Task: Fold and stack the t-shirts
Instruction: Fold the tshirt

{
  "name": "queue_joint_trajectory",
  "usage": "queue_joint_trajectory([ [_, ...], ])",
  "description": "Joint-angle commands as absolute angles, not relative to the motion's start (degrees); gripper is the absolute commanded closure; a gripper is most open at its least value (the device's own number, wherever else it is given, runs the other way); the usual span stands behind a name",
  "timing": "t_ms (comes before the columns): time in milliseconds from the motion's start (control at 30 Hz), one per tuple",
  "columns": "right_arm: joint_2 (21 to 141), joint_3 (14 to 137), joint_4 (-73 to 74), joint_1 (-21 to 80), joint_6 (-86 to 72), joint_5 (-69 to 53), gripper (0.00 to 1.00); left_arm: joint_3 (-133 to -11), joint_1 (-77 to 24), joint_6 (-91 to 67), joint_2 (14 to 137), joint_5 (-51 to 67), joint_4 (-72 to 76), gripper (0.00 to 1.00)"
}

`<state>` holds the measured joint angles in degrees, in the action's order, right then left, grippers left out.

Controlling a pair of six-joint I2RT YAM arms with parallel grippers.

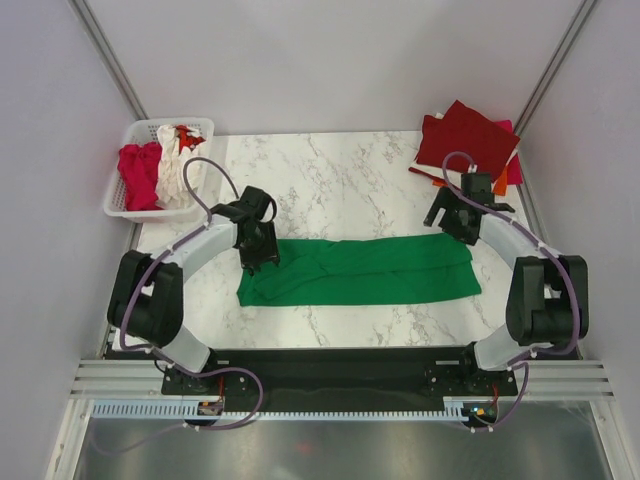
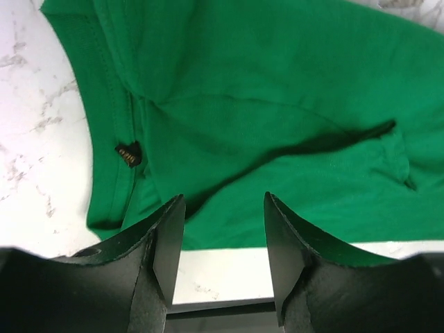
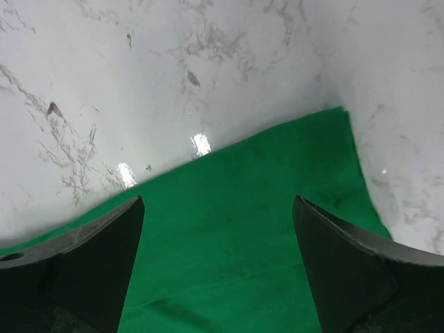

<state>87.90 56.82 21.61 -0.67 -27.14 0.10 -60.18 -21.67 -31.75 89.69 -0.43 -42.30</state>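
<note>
The bright green t-shirt (image 1: 360, 270) lies flat on the marble table, folded into a long strip running left to right. My left gripper (image 1: 262, 262) is open and empty above the strip's left end; in the left wrist view (image 2: 223, 208) the green cloth (image 2: 277, 104) with its collar and label lies under the jaws. My right gripper (image 1: 462, 235) is open wide and empty above the strip's right end; the right wrist view (image 3: 218, 208) shows the green cloth's (image 3: 263, 222) far corner. A folded dark red t-shirt (image 1: 465, 135) tops a pile at the back right.
A white slatted basket (image 1: 122, 205) at the back left holds a magenta shirt (image 1: 138, 175), a white shirt (image 1: 172, 170) and a bit of red. Orange and magenta cloth edges (image 1: 510, 172) stick out under the dark red pile. Grey walls close both sides.
</note>
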Motion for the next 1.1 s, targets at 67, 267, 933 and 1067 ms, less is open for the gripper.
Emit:
queue_joint_trajectory([
  [67,93.2,56.0,18.9,3.3,-27.1,-2.3,0.04,-60.9,-22.0,-37.0,94.8,-1.8,-36.2,0.45],
  [267,95.4,52.4,17.5,4.8,-27.9,-1.9,0.02,-65.9,-21.8,-36.0,103.7,-5.3,-35.9,0.45],
  [933,71.6,53.1,19.8,43.8,-53.3,-13.6,0.02,-148.9,-16.0,-40.4,151.8,28.8,-18.5,0.25],
  [1067,69.8,67.9,28.0,45.1,-46.9,-9.3,0.02,-149.3,-16.6,-37.5,147.2,29.5,-14.1,0.14],
])
